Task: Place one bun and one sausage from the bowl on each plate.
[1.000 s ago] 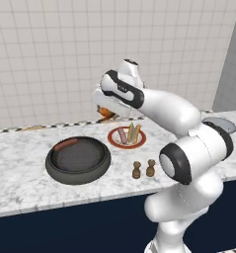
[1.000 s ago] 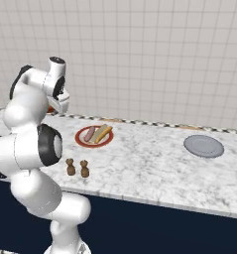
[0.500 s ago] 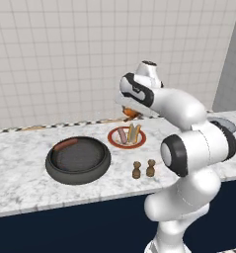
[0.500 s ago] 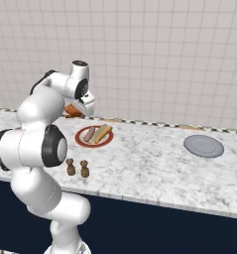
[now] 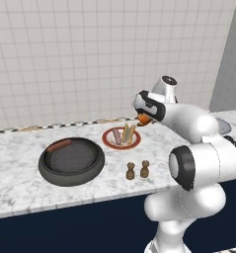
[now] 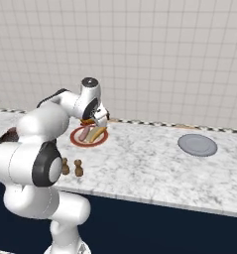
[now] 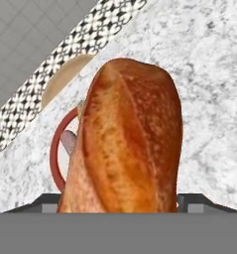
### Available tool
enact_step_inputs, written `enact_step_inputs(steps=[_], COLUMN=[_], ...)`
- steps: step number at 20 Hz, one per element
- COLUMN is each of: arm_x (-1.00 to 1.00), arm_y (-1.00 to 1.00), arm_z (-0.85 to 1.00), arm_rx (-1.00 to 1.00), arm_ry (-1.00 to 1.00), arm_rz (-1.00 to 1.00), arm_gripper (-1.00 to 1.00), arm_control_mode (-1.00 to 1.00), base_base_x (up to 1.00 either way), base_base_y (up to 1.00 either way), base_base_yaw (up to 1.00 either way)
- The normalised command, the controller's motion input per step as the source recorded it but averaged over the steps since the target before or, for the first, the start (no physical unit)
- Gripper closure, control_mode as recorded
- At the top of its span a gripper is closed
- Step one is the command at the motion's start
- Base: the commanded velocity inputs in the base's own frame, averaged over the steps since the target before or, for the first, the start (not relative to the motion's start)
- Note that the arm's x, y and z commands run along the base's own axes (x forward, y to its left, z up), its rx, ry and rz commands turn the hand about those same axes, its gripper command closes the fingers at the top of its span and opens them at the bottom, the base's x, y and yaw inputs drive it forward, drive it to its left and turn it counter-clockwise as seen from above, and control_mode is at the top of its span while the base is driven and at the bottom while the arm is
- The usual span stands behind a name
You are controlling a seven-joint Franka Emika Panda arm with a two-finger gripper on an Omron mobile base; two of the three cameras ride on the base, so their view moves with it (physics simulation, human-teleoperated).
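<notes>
The claw (image 5: 145, 119) grips a brown bun (image 7: 127, 144) and hangs above the marble table (image 6: 154, 163), just right of the red-rimmed plate (image 5: 121, 138). That plate carries a sausage (image 5: 117, 137) and a bun of its own. Left of it sits the dark bowl (image 5: 71, 161) with one sausage (image 5: 59, 145) along its far rim. The grey plate (image 6: 197, 145) lies well apart on the right. Two small brown shakers (image 5: 137, 170) stand near the table's front edge.
</notes>
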Motion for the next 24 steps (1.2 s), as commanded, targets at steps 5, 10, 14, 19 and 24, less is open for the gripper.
enact_step_inputs(steps=[5,10,14,19,24], arm_x=[0.0,0.1,0.52,0.42,0.34], arm_y=[0.0,-0.17,-0.79,-1.0,-0.99], arm_z=[0.0,0.0,0.0,-0.21,-0.62], arm_rx=[0.0,0.0,0.0,0.0,-0.02], arm_ry=[0.0,0.0,-0.01,0.04,0.05], arm_rz=[0.0,-0.02,-0.11,-0.13,-0.04], arm_gripper=[1.0,1.0,1.0,1.0,1.0], arm_control_mode=[1.0,-1.0,-1.0,-1.0,-1.0], base_base_x=[0.19,0.37,0.0,0.0,0.0], base_base_y=[-1.0,-0.72,0.0,0.0,0.0], base_base_yaw=[-0.15,-0.08,0.0,0.0,0.0])
